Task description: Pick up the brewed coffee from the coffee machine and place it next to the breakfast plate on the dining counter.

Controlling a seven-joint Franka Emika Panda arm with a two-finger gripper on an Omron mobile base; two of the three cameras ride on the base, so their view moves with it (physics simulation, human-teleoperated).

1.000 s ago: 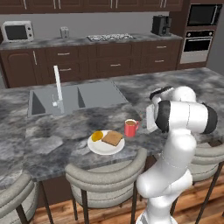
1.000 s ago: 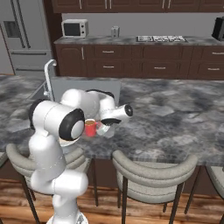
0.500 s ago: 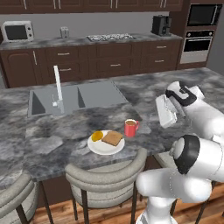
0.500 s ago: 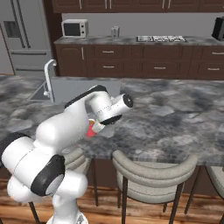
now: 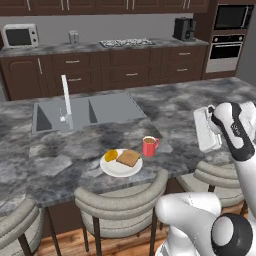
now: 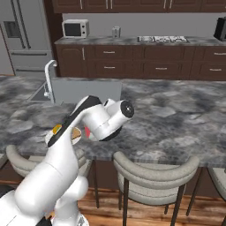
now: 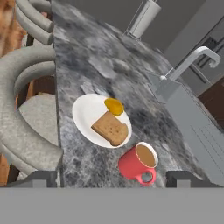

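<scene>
Red mug set beside the toast plate

Frame centre: red coffee mug [image 5: 149, 146] stands on the counter [image 5: 190, 107], just right of the breakfast plate [image 5: 120, 166]; the hand [image 7: 112, 178] hovers apart, spread wide, holding nothing.

White microwave [image 5: 19, 36] on back counter at 10 o'clock of left base view, small grey canister [image 5: 73, 37] just right of it, cooktop [image 5: 127, 43] farther right along same counter. Built-in double oven [image 5: 226, 31] at 2 o'clock, dark wood drawer cabinets [image 5: 100, 72] below the back counter. Steel refrigerator [image 6: 18, 37] at 10 o'clock of right base view; grey curved-back stools [image 5: 121, 200] line the near edge, 6 o'clock.
</scene>
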